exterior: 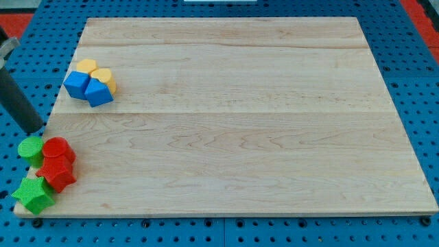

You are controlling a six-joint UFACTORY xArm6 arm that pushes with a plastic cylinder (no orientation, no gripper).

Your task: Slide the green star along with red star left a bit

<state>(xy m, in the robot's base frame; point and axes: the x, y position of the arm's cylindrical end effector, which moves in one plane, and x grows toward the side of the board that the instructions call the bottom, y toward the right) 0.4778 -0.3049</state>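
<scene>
Green star [32, 195] and red star [56, 174] crowd the board's [240, 137] bottom-left edge; my tip [38, 130] sits above.

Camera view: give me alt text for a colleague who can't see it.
My tip sits at the board's left edge, just above the green cylinder, which touches a red cylinder; below them lie the red star and green star at the bottom-left corner. Two blue blocks and two yellow blocks cluster upper left on the wooden board.
</scene>
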